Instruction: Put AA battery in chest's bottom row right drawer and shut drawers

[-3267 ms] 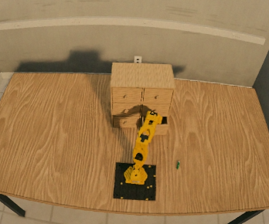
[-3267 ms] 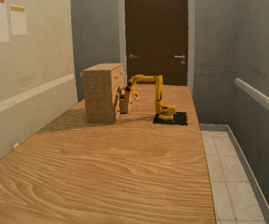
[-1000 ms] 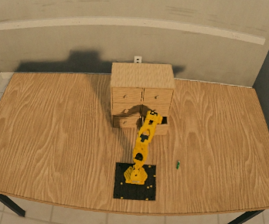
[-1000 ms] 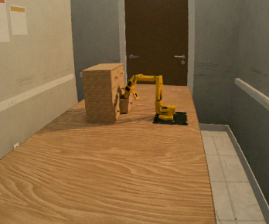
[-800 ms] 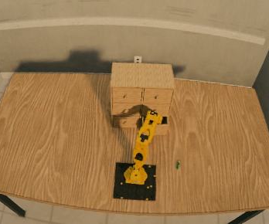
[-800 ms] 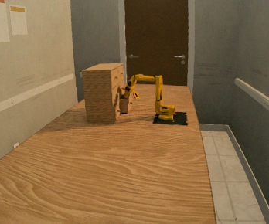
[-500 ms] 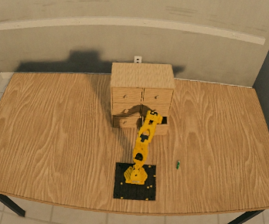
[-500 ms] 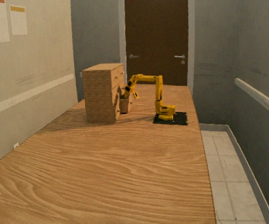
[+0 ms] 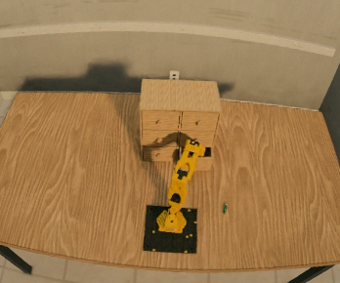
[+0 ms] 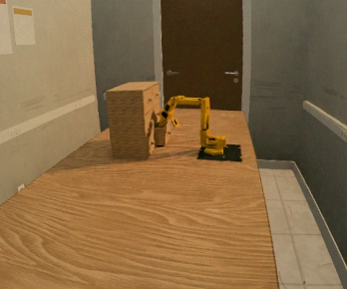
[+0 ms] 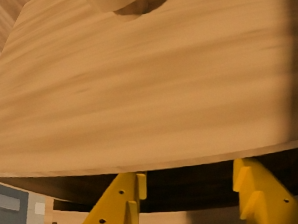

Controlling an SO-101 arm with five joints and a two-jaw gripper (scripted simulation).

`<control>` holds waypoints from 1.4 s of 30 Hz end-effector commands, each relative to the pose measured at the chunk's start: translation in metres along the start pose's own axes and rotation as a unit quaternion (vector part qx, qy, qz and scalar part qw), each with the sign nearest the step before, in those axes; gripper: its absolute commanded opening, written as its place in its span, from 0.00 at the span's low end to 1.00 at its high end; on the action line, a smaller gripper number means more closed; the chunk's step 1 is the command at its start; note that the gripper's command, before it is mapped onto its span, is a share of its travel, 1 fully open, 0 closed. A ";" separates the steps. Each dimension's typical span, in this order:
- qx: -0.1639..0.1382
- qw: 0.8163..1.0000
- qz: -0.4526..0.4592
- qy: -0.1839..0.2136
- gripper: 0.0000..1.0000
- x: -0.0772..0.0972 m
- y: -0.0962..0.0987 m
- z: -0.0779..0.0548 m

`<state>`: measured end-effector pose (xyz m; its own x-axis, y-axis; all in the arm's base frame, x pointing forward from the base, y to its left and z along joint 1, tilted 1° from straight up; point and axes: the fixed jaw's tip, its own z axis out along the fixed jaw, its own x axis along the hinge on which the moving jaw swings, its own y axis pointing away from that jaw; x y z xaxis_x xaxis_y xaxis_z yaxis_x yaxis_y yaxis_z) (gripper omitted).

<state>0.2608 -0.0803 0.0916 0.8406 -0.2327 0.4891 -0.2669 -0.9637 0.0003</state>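
The wooden chest (image 9: 179, 95) (image 10: 131, 120) stands at the back middle of the table. Its bottom right drawer (image 9: 204, 164) (image 10: 161, 136) is pulled out toward the arm. My gripper (image 9: 195, 146) (image 10: 167, 121) (image 11: 189, 185) hangs just over this open drawer, close to the chest's front. Its fingers stand apart with nothing between them. The AA battery shows in no view.
A small green thing (image 9: 224, 208) lies on the table to the right of the arm's black base plate (image 9: 152, 241) (image 10: 232, 153). The other drawers look shut. The table's front edge is close behind the base.
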 end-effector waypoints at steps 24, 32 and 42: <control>-0.001 1.000 0.011 0.010 0.25 0.018 0.002 -0.029; -0.001 1.000 0.014 0.010 0.25 0.021 0.001 -0.037; -0.001 1.000 0.014 0.010 0.25 0.021 0.001 -0.037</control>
<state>0.2615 -0.0804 0.1351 0.8223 -0.2405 0.5157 -0.2771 -0.9608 -0.0062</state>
